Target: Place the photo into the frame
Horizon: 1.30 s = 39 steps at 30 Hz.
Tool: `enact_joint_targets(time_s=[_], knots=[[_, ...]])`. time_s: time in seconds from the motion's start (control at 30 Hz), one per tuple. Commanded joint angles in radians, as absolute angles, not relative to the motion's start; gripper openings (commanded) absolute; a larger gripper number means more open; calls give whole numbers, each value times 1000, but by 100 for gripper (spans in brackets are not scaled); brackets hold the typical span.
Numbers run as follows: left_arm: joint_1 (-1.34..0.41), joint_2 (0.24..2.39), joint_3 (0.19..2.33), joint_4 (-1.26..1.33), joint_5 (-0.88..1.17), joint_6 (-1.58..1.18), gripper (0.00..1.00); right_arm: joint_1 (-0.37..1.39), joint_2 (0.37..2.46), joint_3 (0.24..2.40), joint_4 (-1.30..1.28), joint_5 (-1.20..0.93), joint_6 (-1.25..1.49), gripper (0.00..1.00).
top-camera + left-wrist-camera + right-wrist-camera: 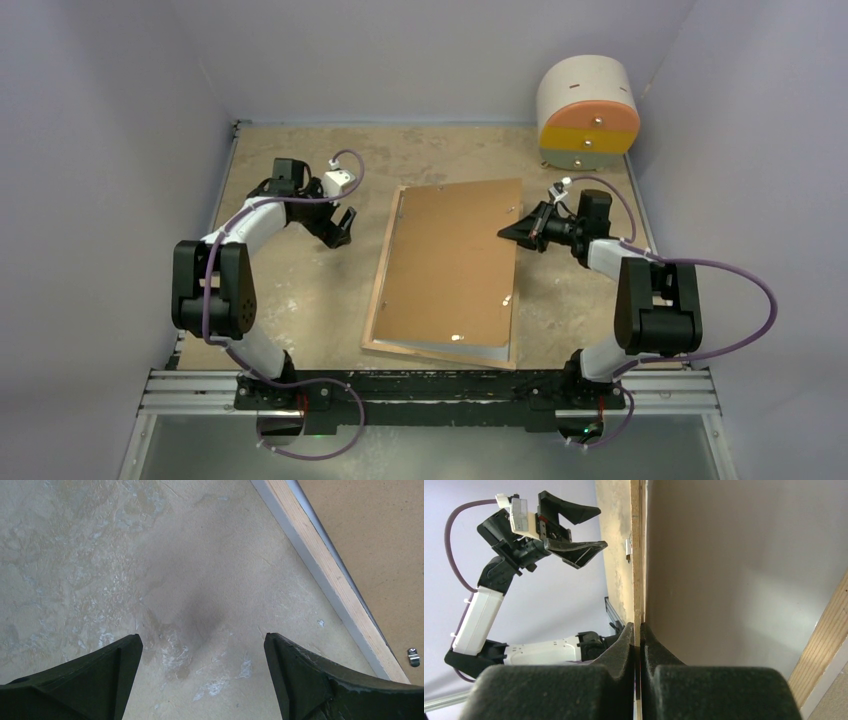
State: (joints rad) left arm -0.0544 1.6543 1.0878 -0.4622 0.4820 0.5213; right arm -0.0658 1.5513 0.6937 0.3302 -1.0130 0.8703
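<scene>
One slip: your right gripper (508, 233), pinching the hardboard sheet (450, 260) edge, could drop it on the frame (430, 350); left gripper (202, 639) wide.

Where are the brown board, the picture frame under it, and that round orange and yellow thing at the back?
brown board (450, 265): top view, middle of its flat face.
frame (430, 353): top view, its near rail.
round box (588, 108): top view, its front face.

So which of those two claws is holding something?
The right gripper: its jaws are pinched on the edge of the brown hardboard sheet. The left gripper hangs open above the table.
</scene>
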Motion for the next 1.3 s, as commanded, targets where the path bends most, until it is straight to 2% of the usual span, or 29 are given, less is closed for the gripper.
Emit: enact_joint_targets(time_s=[0.0,0.73,1.27], knots=[[-61,1651,1079,-437,470,550,100,-60,1540,679,354,-1060,897,0],[-67,1632,1062,-424,472,543,100,-47,1515,667,309,-1050,863,0],[-127,1682,1027,-395,371,556,100,55,1585,761,182,-906,751,1]])
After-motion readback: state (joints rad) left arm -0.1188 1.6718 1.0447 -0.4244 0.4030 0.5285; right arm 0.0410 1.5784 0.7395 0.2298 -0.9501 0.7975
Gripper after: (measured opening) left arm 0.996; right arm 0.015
